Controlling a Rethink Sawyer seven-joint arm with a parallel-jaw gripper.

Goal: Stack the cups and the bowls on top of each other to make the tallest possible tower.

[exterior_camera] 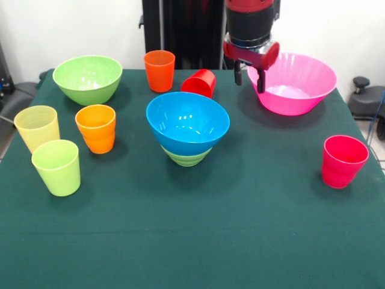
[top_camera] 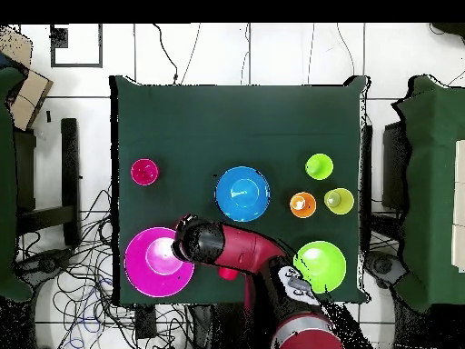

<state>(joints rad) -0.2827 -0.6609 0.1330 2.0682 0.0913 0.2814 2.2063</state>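
My gripper (exterior_camera: 249, 78) hangs open and empty just above the left rim of the large pink bowl (exterior_camera: 301, 99). The blue bowl (exterior_camera: 187, 123) sits nested in the small light green bowl (exterior_camera: 186, 158) at mid-table, a two-piece tower. A red cup (exterior_camera: 200, 82) lies on its side behind it, beside an upright orange cup (exterior_camera: 159, 70). The large green bowl (exterior_camera: 87, 78) is far left. A second orange cup (exterior_camera: 96, 127), a pale yellow cup (exterior_camera: 37, 127) and a lime cup (exterior_camera: 57, 167) stand at the left. A pinkish-red cup (exterior_camera: 344, 161) stands at the right.
In the overhead view the arm (top_camera: 250, 254) reaches from the base across to the pink bowl (top_camera: 154, 268), covering the cups near the robot's edge. The blue bowl (top_camera: 242, 194) is at the centre. Chairs and cables surround the table.
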